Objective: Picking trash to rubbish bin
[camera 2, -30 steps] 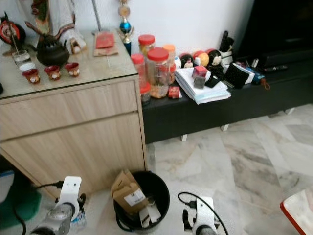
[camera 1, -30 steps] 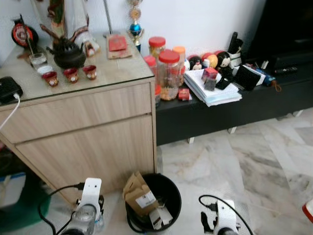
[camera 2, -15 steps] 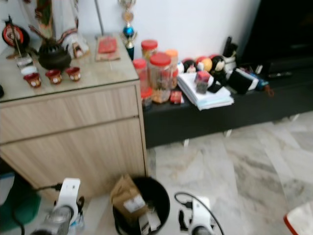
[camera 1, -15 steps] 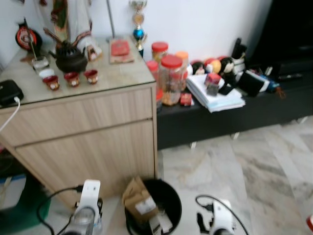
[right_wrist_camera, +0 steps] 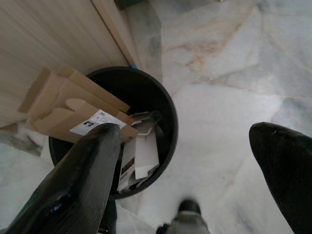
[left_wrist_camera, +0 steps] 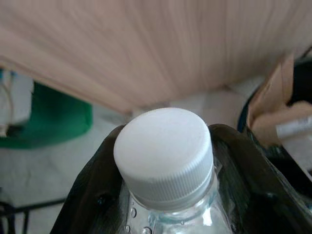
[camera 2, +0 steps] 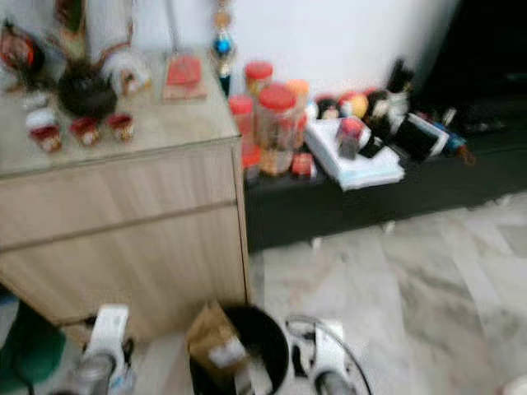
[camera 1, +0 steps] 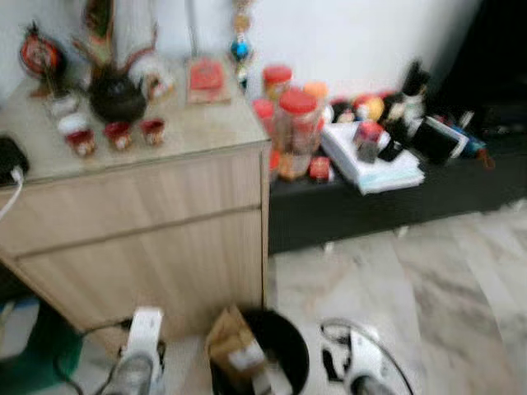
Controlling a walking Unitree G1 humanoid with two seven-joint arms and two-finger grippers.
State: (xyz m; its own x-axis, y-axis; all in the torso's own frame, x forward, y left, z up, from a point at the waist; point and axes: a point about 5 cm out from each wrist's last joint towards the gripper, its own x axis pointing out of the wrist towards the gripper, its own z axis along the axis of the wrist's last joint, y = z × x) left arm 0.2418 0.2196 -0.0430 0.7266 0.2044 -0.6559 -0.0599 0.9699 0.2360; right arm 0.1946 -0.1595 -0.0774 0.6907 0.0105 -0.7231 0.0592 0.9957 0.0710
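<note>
Black rubbish bin [right_wrist_camera: 146, 97] on marble floor [right_wrist_camera: 234, 78], standing just beside the lower front corner of a light wooden cabinet [camera 1: 140, 222]. Head views blurred.

- Bin contents: folded brown cardboard box [right_wrist_camera: 73, 109] with a white label, leaning over the rim on the cabinet side; white and dark paper scraps [right_wrist_camera: 144, 153] lower inside.
- Left gripper [left_wrist_camera: 161, 195]: low, in front of the cabinet and beside the bin. Jaws closed on a clear plastic bottle [left_wrist_camera: 168, 204] just under its white screw cap [left_wrist_camera: 163, 151], black fingers [left_wrist_camera: 97, 185] pressed against both sides of the neck. Droplets inside the bottle wall. Bottle not yet in the bin; cardboard box edge visible just past it.
- Right gripper [right_wrist_camera: 195, 161]: hovering above the bin's far side from the cabinet, over floor. Jaws spread wide, nothing between them.
- Cabinet top: dark teapot [camera 1: 115, 97], small red cups [camera 1: 115, 134], red packet [camera 1: 206, 76].
- Beyond the cabinet, along the wall: low black TV bench [camera 1: 395, 197] with red-lidded jars [camera 1: 296, 132], stack of white papers [camera 1: 370, 160], assorted small items too blurred to identify.
- Green container [left_wrist_camera: 44, 119] on the floor at the cabinet's other end from the bin.
</note>
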